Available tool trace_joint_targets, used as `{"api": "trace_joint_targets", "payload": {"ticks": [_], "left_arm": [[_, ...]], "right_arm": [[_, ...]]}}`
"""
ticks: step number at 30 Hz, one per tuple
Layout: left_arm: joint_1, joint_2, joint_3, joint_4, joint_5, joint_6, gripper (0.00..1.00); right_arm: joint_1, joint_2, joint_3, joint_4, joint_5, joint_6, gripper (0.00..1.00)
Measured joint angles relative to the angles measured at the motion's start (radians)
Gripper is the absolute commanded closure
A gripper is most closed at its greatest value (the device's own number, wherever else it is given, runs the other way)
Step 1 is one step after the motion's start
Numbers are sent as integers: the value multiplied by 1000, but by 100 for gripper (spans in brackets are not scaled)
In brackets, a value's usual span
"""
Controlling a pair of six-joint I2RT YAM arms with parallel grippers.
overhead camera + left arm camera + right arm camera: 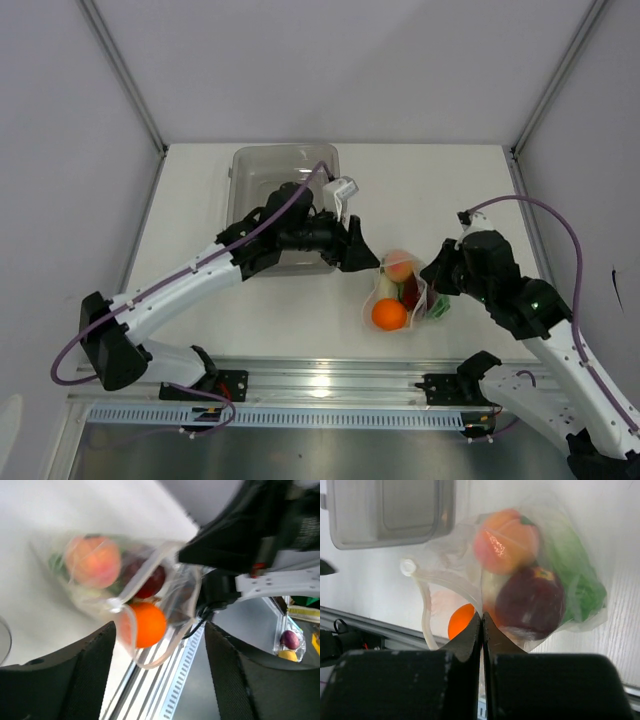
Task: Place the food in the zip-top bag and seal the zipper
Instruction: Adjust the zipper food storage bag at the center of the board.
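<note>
- The clear bag (451, 552) lies on the white tabletop (190, 200) between the 2 arms. Its long axis runs from the far side toward the near edge, and a grey tray (285, 170) sits behind it.
- Inside, a peach (505, 540) sits at the far end, with a dark red bulb (530, 602) and lettuce (577, 585) beside it. An orange (389, 314) sits at the near end, right at the mouth.
- The right gripper (433, 290) is closed, its 2 fingers pinching a fold of the bag's plastic on the robot's right side, just beside the bulb.
- The left gripper (366, 262) is wide open and holds nothing. It is poised just beside the bag's far-left corner and aimed at the bag, with the orange lined up in the gap between its fingers.
- The zipper (425, 612) curls loose and unpressed along the gaping mouth, on the side away from the right gripper's pinch.
- Judgement: sealing likely falls to the left gripper, the nearer free one, once the orange is clear of the mouth.
</note>
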Motion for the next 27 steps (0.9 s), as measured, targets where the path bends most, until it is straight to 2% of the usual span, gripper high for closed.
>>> {"api": "trace_joint_targets", "payload": {"ticks": [2, 8, 14, 20, 23, 24, 25, 27], "left_arm": [[0, 24, -44, -11, -26, 9, 1], [-28, -28, -215, -35, -121, 1, 0], [-151, -179, -435, 14, -233, -85, 0], [-196, -140, -472, 100, -290, -169, 1], [-196, -98, -472, 148, -307, -193, 11], [-196, -85, -472, 161, -309, -196, 20], [-196, -70, -471, 172, -309, -204, 23], [-196, -34, -460, 191, -306, -213, 36]], "right_arm": [[0, 25, -9, 6, -14, 7, 100], [0, 11, 18, 14, -14, 9, 100], [0, 12, 29, 16, -19, 9, 100], [0, 21, 29, 28, -31, 9, 100], [0, 21, 29, 30, -34, 9, 100], [0, 21, 29, 30, -35, 9, 100], [0, 20, 29, 29, -37, 8, 100], [0, 19, 29, 29, -37, 8, 100]]}}
